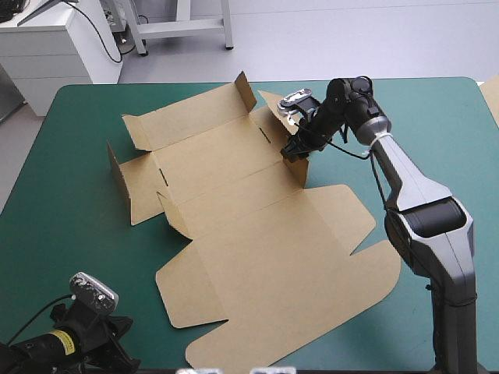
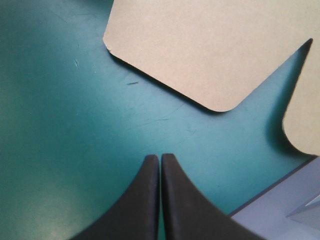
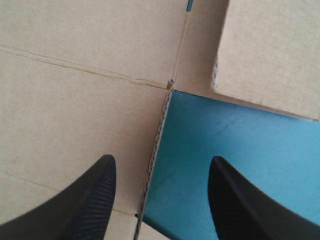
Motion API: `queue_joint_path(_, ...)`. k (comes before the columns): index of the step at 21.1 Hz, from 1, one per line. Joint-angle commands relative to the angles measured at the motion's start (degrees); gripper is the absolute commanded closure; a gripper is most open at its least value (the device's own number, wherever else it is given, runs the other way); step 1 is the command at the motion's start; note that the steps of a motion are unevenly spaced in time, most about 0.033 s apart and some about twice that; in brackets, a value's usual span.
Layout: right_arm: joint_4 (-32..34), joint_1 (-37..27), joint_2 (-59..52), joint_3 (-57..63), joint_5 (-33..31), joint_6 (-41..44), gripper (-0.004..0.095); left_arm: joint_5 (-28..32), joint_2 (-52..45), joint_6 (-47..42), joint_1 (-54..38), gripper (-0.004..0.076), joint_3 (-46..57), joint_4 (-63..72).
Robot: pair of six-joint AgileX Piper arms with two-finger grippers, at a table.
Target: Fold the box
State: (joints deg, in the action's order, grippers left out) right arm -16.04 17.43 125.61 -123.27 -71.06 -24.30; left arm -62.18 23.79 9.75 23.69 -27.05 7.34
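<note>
- The brown box is spread across the middle of the surface as a cut sheet, mostly flat on the teal-green cover.
- Its far and left flaps are raised off the cover, while the wide rounded panel toward the near edge lies flat.
- The right arm is stretched out to the box's far right corner, where a short flap is stood up.
- The right jaws are held well apart. One black finger is over the board and the other is over bare cover, with a cut edge of the board running between them.
- The left arm is seen low at the near left corner of the surface, well apart from the right.
- The left jaws are pressed together into one point over bare cover, and a rounded flap of the box lies just ahead of them.
- A sliver of more brown board is glimpsed at the surface's right edge.
</note>
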Motion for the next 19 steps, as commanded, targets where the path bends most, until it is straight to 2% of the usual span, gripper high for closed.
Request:
queue_joint_path(1, -1.35, 0.15, -2.91, -1.86, -0.23, -0.02, 0.0398, 2.47, 0.88, -0.03, 0.28, 0.0731, -1.35, 1.0)
queue_joint_path(6, -1.66, 0.25, -1.04, -1.86, -0.23, -0.02, 0.043, 2.47, 0.88, -0.03, 0.28, 0.0731, -1.35, 1.0)
queue_joint_path(8, -1.94, 0.25, -0.52, -1.86, -0.23, 0.11, 0.0551, 2.47, 0.88, -0.03, 0.28, 0.0731, -1.35, 1.0)
queue_joint_path(9, -1.98, 0.25, -0.52, -1.86, -0.23, -0.35, 0.0686, 2.47, 0.88, -0.03, 0.28, 0.0731, -1.35, 1.0)
queue_joint_path(10, -2.15, 0.25, -0.52, -1.86, -0.23, -1.31, 0.0772, 2.47, 0.88, -0.03, 0.28, 0.0731, -1.35, 1.0)
queue_joint_path(11, -2.4, 0.25, -0.52, -1.86, -0.23, -2.64, 0.0932, 2.47, 0.88, -0.03, 0.28, 0.0731, -1.35, 1.0)
queue_joint_path(13, -2.89, 0.38, -0.52, -1.86, -0.23, -6.39, 0.0929, 2.47, 0.88, -0.03, 0.28, 0.0731, -1.35, 1.0)
queue_joint_path(19, -3.07, 1.81, -0.52, -4.01, -0.23, -24.58, 0.0928, 2.47, 0.88, -0.03, 0.28, 0.0731, -1.35, 1.0)
